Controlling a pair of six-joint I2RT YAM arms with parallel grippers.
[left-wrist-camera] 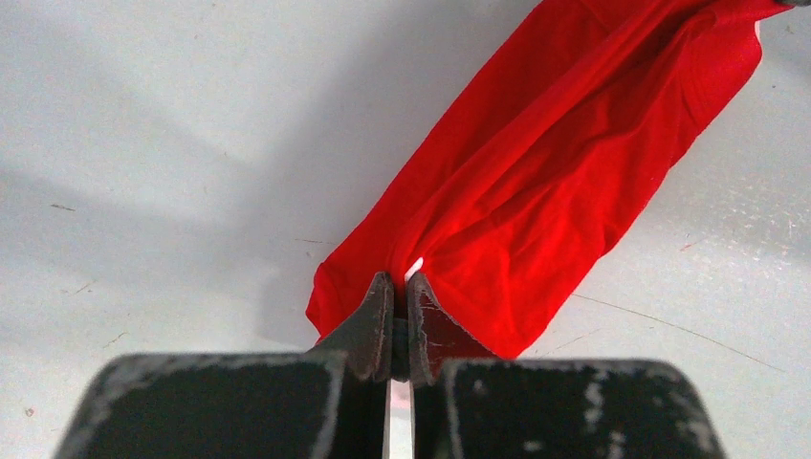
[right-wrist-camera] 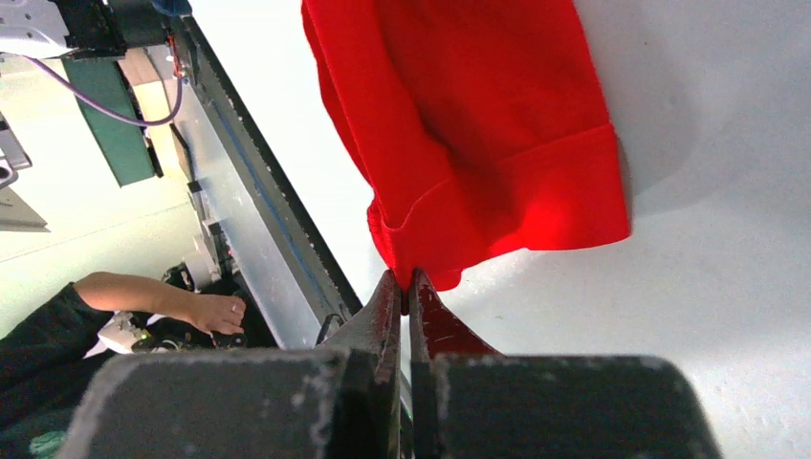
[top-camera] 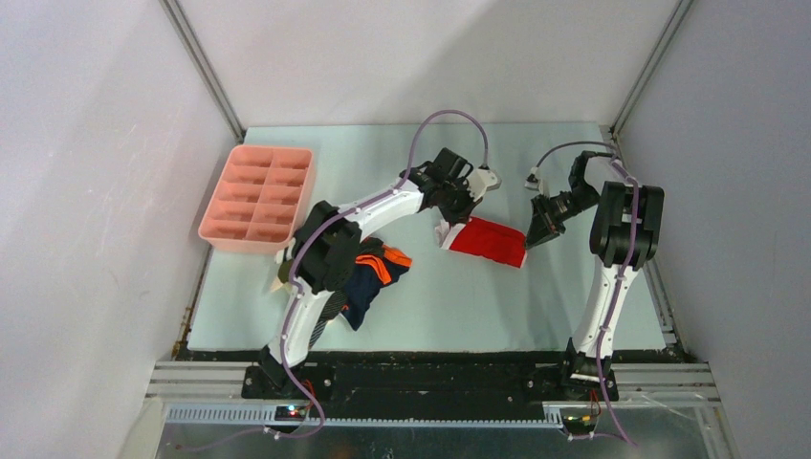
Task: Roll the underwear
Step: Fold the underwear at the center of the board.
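pinching opposite ends of the red underwear point(top-camera: 488, 241), the left hand point(left-wrist-camera: 402, 287) and right hand point(right-wrist-camera: 405, 282) are both clamped tight on its cloth, seemingly to hold it stretched flat mid-table point(top-camera: 478, 311) for rolling; the other briefs point(top-camera: 378, 275) lie heaped by the left arm.

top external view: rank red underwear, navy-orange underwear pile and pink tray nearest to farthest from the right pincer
1. red underwear, centre, at the right pincer
2. navy-orange underwear pile, near left
3. pink tray, far left
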